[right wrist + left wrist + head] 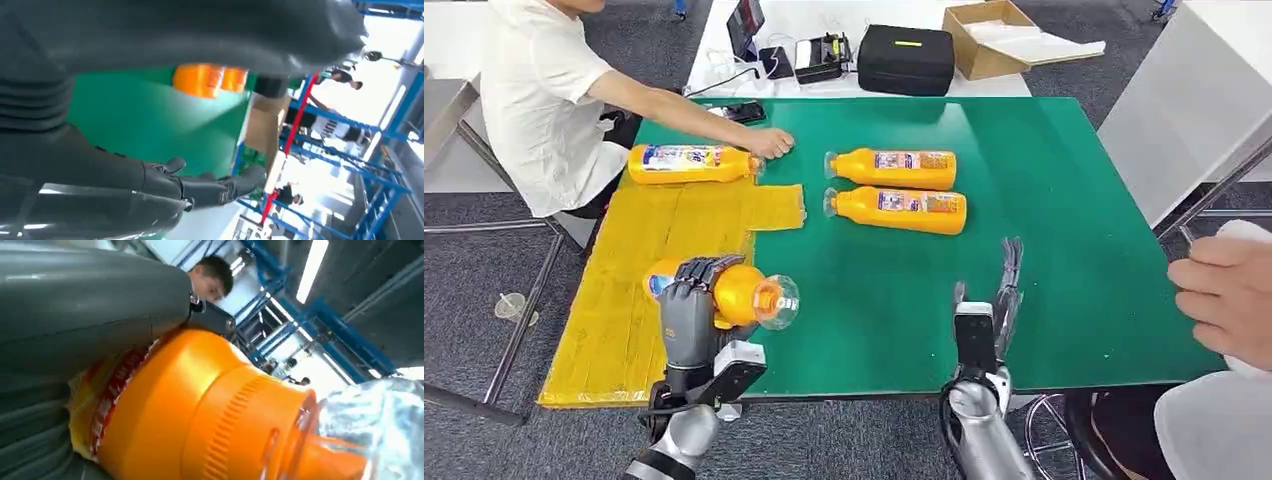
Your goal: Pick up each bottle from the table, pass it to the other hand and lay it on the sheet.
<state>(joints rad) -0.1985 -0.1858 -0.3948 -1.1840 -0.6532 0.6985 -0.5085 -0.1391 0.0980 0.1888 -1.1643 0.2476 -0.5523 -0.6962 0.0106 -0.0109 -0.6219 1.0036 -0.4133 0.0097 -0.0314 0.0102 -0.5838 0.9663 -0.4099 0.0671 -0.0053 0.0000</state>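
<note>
While my left hand (692, 312) grips one orange bottle (742, 294) above the yellow sheet (639, 290) — long axis crosswise, cap toward the right — my right hand (996, 300) hovers nearby, fingers (200, 186) spread, holding nothing.

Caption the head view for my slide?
Left hand holds a bottle above the yellow sheet; right hand open.

You can read nothing here: the labels on the bottles (895, 168) are too small and blurred
</note>
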